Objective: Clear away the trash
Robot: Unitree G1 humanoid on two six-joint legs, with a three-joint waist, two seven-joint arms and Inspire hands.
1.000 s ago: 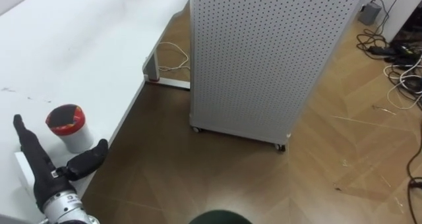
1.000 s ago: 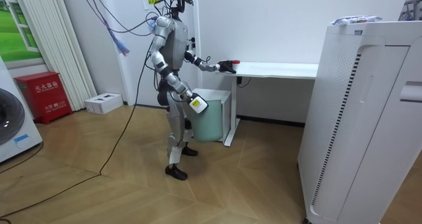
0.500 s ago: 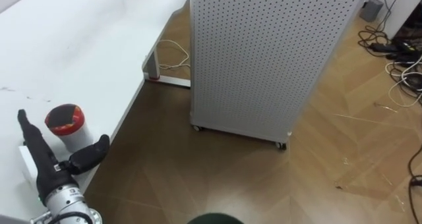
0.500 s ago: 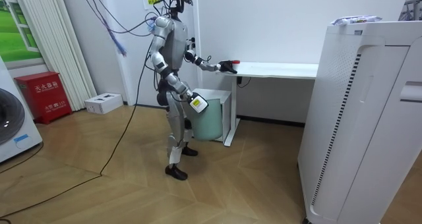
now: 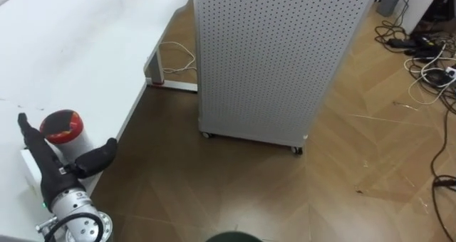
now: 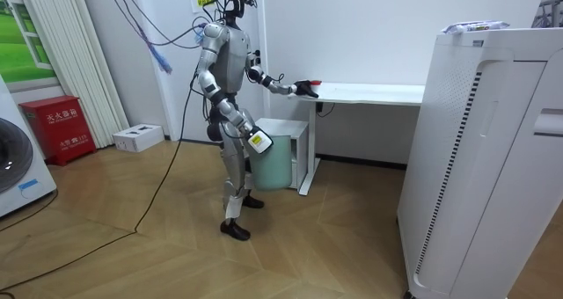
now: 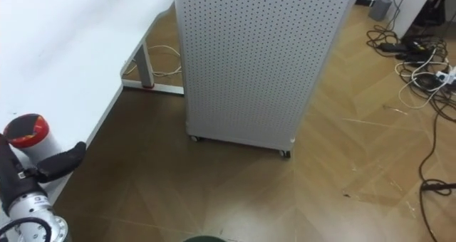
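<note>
Left eye view gives us the garbage: a small pale cylindrical cup with a glossy red top, upright near the edge of the smooth white table. The left hand is spread wide and grips nothing. Its straight black fingers run along the cup's left and its thumb reaches out on the right, with the cup in the gap between.

We judge the cup light and slick. A hasty or off-centre closing could tip it, or nudge it over the edge onto the wood-block floor.

The right hand hangs by the hip, near a pale green bin. A grey perforated metal cabinet stands beyond.
</note>
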